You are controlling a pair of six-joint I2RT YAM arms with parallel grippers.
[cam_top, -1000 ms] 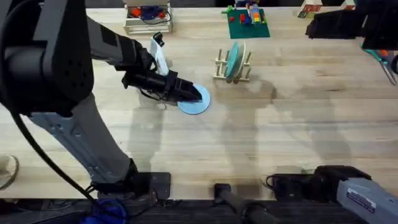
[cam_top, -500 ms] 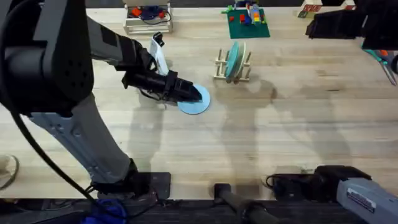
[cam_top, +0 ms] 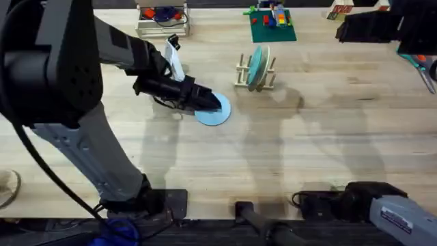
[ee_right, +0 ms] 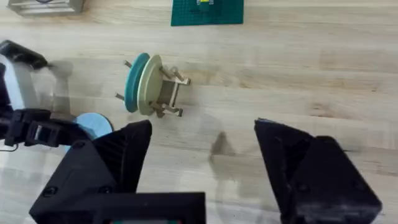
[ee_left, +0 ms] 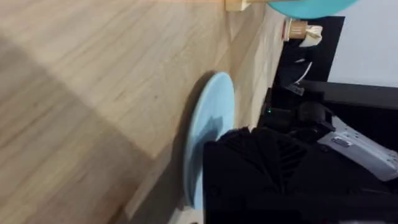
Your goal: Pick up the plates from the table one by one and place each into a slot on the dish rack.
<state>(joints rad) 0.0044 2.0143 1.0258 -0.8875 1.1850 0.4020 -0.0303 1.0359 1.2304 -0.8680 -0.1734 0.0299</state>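
Note:
A pale light blue plate [cam_top: 215, 111] lies on the table [cam_top: 307, 137], left of centre. My left gripper [cam_top: 207, 102] reaches in low from the left and is shut over the middle of the plate. In the left wrist view a black finger [ee_left: 267, 168] covers part of the plate [ee_left: 211, 124], which looks slightly tipped up there. The dish rack [cam_top: 255, 74] stands behind and to the right, with a teal and a cream plate upright in its slots. My right gripper [ee_right: 204, 134] hangs open high above the table, with the rack [ee_right: 152, 84] far below it.
A green baseplate with bricks [cam_top: 272, 26] and a small wooden box [cam_top: 162, 19] sit along the far edge. The raised right arm shows as a dark shape [cam_top: 379, 27] at the far right. Bare wood lies between the plate and the front edge.
Hardly anything differs. The left gripper has shifted a trace over the plate, and the right arm has stayed still.

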